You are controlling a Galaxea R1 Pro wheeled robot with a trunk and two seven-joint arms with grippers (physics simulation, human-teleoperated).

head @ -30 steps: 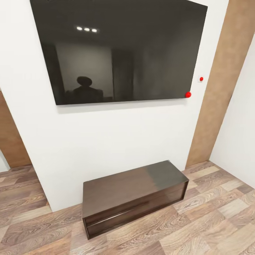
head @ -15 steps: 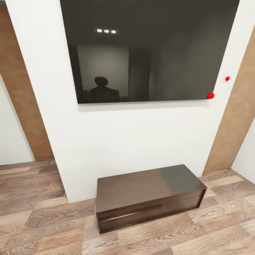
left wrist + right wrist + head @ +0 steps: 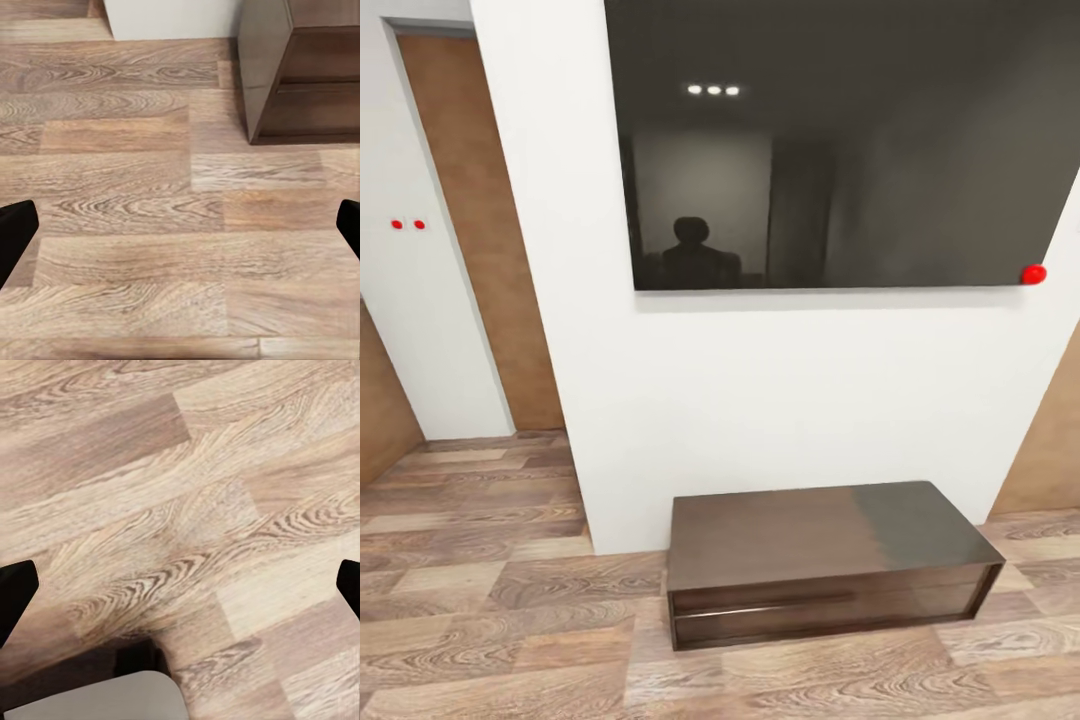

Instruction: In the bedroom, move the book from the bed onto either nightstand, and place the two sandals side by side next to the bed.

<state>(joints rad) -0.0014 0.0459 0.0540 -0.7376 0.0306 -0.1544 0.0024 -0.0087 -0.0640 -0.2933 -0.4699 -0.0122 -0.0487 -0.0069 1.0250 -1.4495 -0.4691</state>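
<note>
The book, the bed, the nightstand and the two sandals are out of view. In the left wrist view my left gripper (image 3: 180, 229) is open, its black fingertips (image 3: 15, 232) far apart over bare wood-plank floor (image 3: 135, 195). In the right wrist view my right gripper (image 3: 180, 589) is open too, and there is nothing between its fingertips (image 3: 15, 589) but floor planks (image 3: 195, 495).
A long low dark-brown bench (image 3: 830, 560) stands against a white wall (image 3: 780, 400), under a large black screen (image 3: 850, 150); its end is in the left wrist view (image 3: 300, 67). Tan wood panelling (image 3: 490, 250) lies to the left. A pale grey rounded body (image 3: 97, 697) sits low in the right wrist view.
The camera has turned to the left, so the bench and screen sit further right in the picture. The tan panelling and a white wall with two red dots have come in at the left.
</note>
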